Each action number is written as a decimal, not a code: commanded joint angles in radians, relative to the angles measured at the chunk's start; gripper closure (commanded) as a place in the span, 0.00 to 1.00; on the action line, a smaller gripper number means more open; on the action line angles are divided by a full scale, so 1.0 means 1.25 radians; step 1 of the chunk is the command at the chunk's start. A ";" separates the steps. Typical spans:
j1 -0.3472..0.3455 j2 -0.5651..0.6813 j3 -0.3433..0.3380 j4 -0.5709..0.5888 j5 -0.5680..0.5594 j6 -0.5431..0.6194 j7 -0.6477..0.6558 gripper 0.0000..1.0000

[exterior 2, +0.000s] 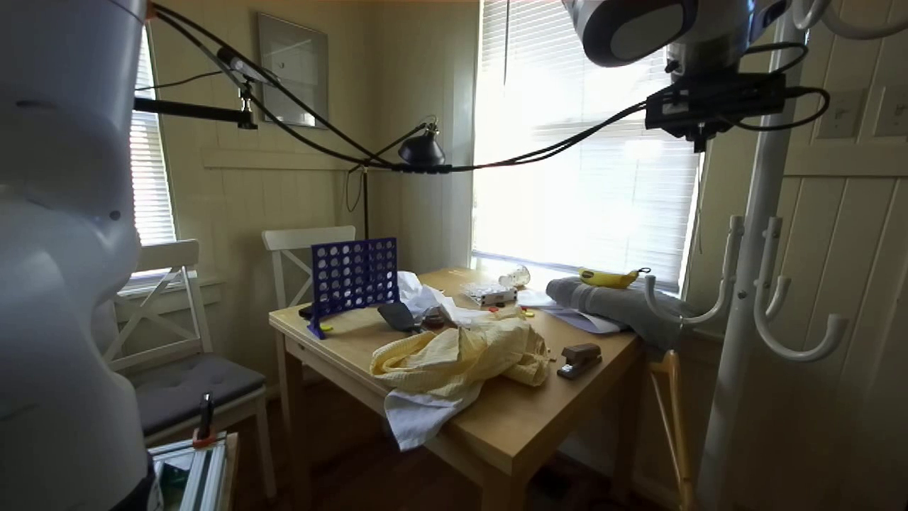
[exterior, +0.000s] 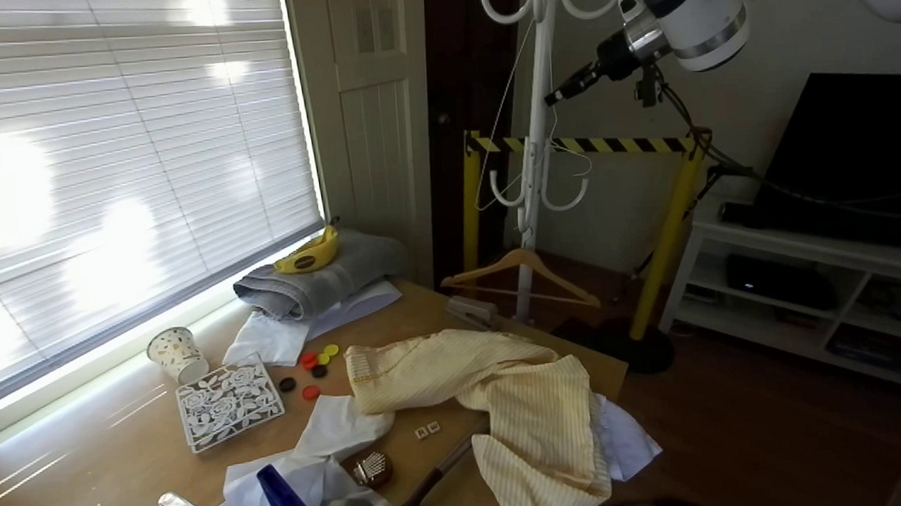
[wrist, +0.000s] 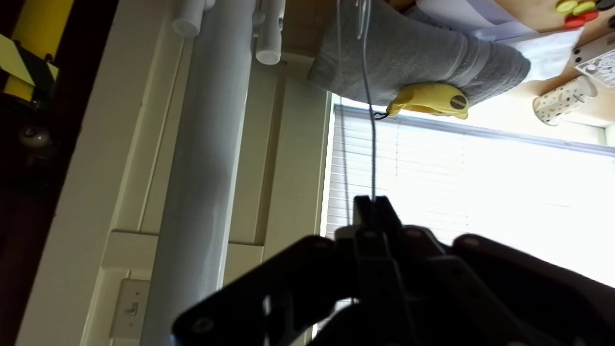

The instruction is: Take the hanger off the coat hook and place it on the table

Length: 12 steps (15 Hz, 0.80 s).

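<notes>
My gripper (exterior: 550, 100) is up beside the white pole of the coat stand (exterior: 538, 94). In the wrist view its fingertips (wrist: 373, 199) are shut on a thin metal wire (wrist: 370, 110), which looks like a wire hanger with a twisted neck. The wire also shows beside the pole in an exterior view (exterior: 499, 119). I cannot tell whether it touches a coat hook (exterior: 506, 17). A wooden hanger (exterior: 524, 258) hangs low by the pole, also seen edge-on (exterior 2: 677, 419). The brown table (exterior 2: 539, 419) stands beside the stand. Fingertips are hidden in the exterior view from behind the arm.
On the table lie a yellow striped cloth (exterior: 535, 403), a stapler (exterior 2: 579, 360), a grey towel (exterior: 366, 261) with a banana pouch (exterior: 308, 254), a lattice trivet (exterior: 231, 403) and a blue game frame (exterior 2: 355, 277). Lower hooks (exterior 2: 798, 348) jut out. A striped barrier (exterior: 614, 144) stands behind.
</notes>
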 commanded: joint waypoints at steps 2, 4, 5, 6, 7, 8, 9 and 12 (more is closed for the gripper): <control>-0.004 -0.031 0.004 -0.004 -0.002 -0.035 -0.041 0.99; 0.003 -0.061 -0.002 -0.020 -0.028 -0.018 -0.043 0.99; 0.006 -0.076 -0.003 -0.026 -0.038 -0.003 -0.044 0.99; 0.007 -0.085 -0.002 -0.026 -0.043 0.009 -0.053 0.99; 0.008 -0.093 -0.001 -0.024 -0.047 0.020 -0.062 0.99; 0.011 -0.097 0.003 -0.019 -0.045 0.041 -0.080 0.99; 0.012 -0.099 0.005 -0.012 -0.040 0.054 -0.099 0.99; 0.019 -0.096 0.020 0.010 -0.020 0.084 -0.164 0.99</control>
